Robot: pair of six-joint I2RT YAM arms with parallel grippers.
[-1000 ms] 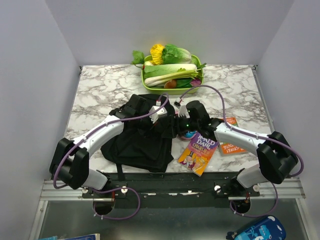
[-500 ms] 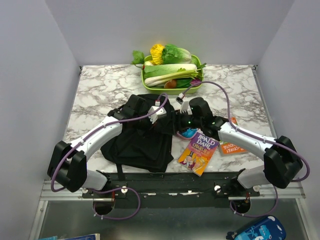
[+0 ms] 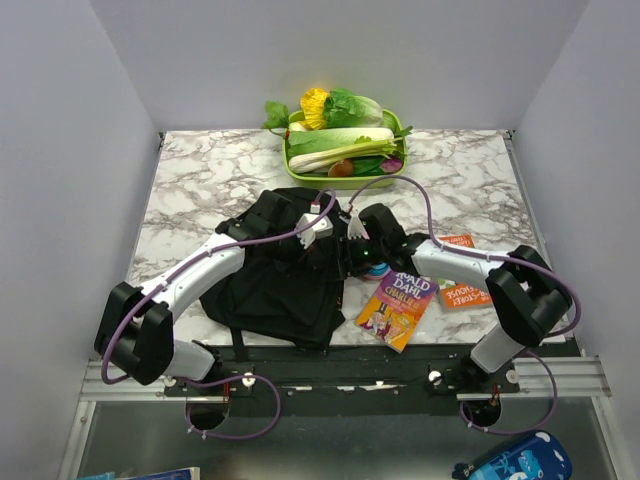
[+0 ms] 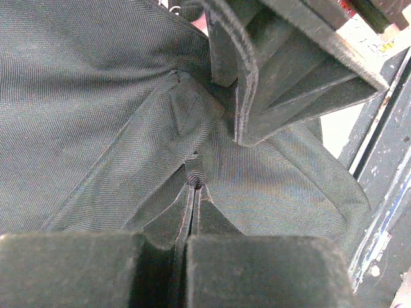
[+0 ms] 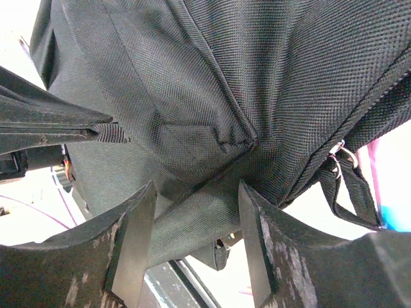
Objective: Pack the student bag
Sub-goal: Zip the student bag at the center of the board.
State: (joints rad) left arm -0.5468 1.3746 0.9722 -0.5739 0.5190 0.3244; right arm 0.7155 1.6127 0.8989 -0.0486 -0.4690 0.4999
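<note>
The black student bag [image 3: 275, 265] lies crumpled on the marble table, left of centre. My left gripper [image 3: 330, 248] is shut on a fold of the bag's fabric [image 4: 192, 179] at its right edge. My right gripper [image 3: 348, 252] is open, its fingers [image 5: 135, 237] on either side of a fold of the bag's fabric, pressed against the bag's side [image 5: 212, 77]. A purple and yellow Roald Dahl book [image 3: 398, 303] lies right of the bag, an orange book [image 3: 462, 283] further right.
A green tray [image 3: 345, 178] of toy vegetables stands at the back centre. Something blue [image 3: 378, 267] lies under the right arm beside the bag. A blue pouch [image 3: 515, 458] lies below the table at the lower right.
My right gripper has moved down at the bag's right edge, meeting the left gripper. The left gripper has barely moved and still pinches the fabric.
</note>
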